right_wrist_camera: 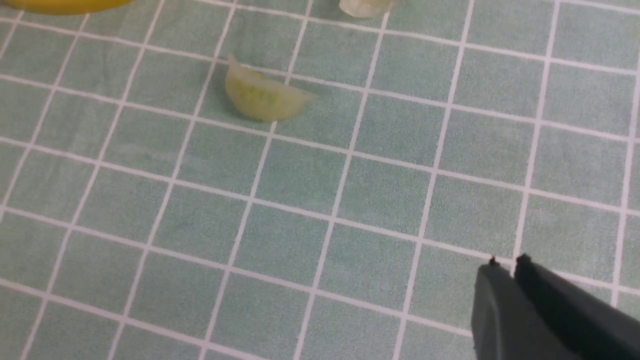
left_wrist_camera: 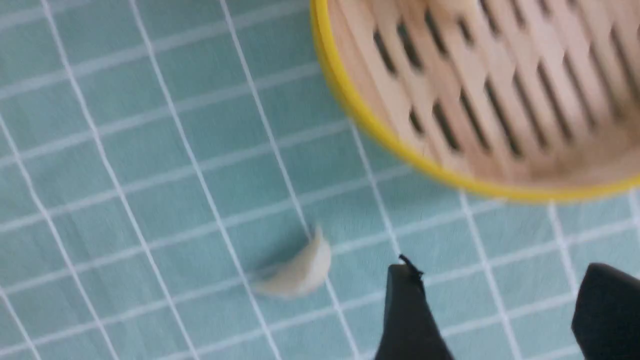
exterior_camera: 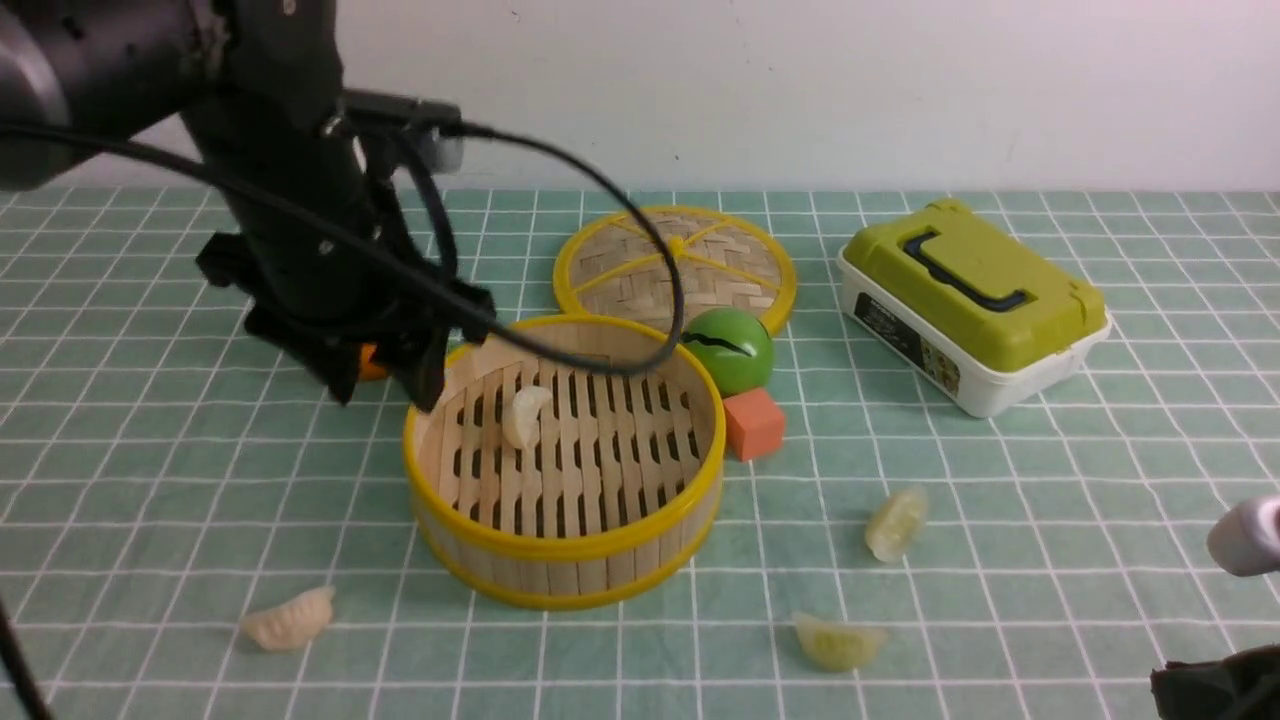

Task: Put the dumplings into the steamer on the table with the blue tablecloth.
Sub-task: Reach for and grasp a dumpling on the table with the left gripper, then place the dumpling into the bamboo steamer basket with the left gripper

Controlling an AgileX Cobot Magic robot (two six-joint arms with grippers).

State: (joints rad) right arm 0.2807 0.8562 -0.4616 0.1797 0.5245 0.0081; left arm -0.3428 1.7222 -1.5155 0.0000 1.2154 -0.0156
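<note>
The steamer (exterior_camera: pixel 560 590) stands mid-table on the blue tablecloth (exterior_camera: pixel 150 480), which looks teal with a white grid. One pale dumpling (exterior_camera: pixel 525 415) lies on its slatted floor. Three more dumplings lie on the cloth: front left (exterior_camera: pixel 290 620), front right (exterior_camera: pixel 838 643) and right (exterior_camera: pixel 897 523). My left gripper (exterior_camera: pixel 385 385) hangs open and empty just outside the steamer's left side. In the left wrist view its gripper (left_wrist_camera: pixel 502 280) is above bare cloth, between a dumpling (left_wrist_camera: pixel 300 272) and the steamer (left_wrist_camera: pixel 400 145). My right gripper (right_wrist_camera: pixel 507 262) is shut and empty, some way from a greenish dumpling (right_wrist_camera: pixel 262 95).
A flat woven lid (exterior_camera: pixel 675 265) lies behind the steamer. A green ball (exterior_camera: pixel 733 348) and an orange cube (exterior_camera: pixel 753 422) sit at its right side. A green-lidded box (exterior_camera: pixel 975 300) stands at the back right. Something orange (exterior_camera: pixel 372 362) shows behind the left gripper.
</note>
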